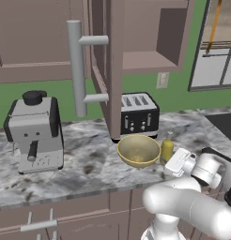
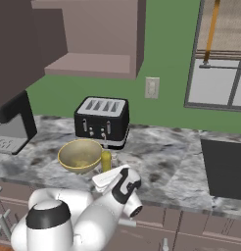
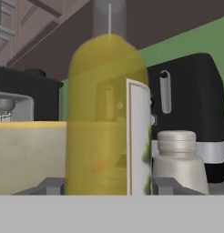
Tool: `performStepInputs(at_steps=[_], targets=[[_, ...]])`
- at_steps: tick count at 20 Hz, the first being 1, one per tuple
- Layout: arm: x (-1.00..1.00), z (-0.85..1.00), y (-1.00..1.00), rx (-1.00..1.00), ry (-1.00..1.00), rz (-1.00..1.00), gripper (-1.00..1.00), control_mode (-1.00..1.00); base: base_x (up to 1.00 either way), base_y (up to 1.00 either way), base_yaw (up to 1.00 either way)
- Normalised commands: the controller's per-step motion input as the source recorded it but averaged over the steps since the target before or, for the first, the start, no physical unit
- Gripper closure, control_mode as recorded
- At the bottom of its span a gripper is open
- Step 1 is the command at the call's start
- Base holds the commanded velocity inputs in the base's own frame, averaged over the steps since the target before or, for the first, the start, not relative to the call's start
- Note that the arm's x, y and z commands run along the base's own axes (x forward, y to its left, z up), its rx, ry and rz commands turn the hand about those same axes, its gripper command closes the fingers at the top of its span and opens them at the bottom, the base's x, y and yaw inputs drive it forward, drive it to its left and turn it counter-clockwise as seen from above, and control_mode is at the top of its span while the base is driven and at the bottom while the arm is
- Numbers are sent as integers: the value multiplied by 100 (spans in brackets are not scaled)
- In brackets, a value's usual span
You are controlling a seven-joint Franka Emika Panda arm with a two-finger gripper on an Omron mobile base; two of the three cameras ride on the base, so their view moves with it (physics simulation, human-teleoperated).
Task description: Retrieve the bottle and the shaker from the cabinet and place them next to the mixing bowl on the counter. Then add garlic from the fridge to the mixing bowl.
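Left base view: marbled counter (image 1: 89,164) (green wall (image 1: 37,91) behind).

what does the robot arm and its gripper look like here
The arm is glossy white, built of rounded tubular segments with dark grey to black joint bands. In the right base view a dark cap tops its base segment. The gripper has a boxy white hand body with small flat grey fingertips. No cables or markings are visible.

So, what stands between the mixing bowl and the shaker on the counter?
The bottle stands there. The hand view shows it between the mixing bowl and the shaker, with the claw's fingertips on either side of it.
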Motion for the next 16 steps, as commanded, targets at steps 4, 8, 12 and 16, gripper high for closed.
performStepInputs(at_steps=[4, 8, 12, 16], targets=[[-1, -1, 0, 0, -5, 0, 100, -100, 0, 0, 0], [0, 0, 0, 0, 0, 0, 100, -100, 0, 0, 0], [0, 0, 0, 0, 0, 0, -100, -100, 0, 0, 0], [0, 0, 0, 0, 0, 0, -100, -100, 0, 0, 0]])
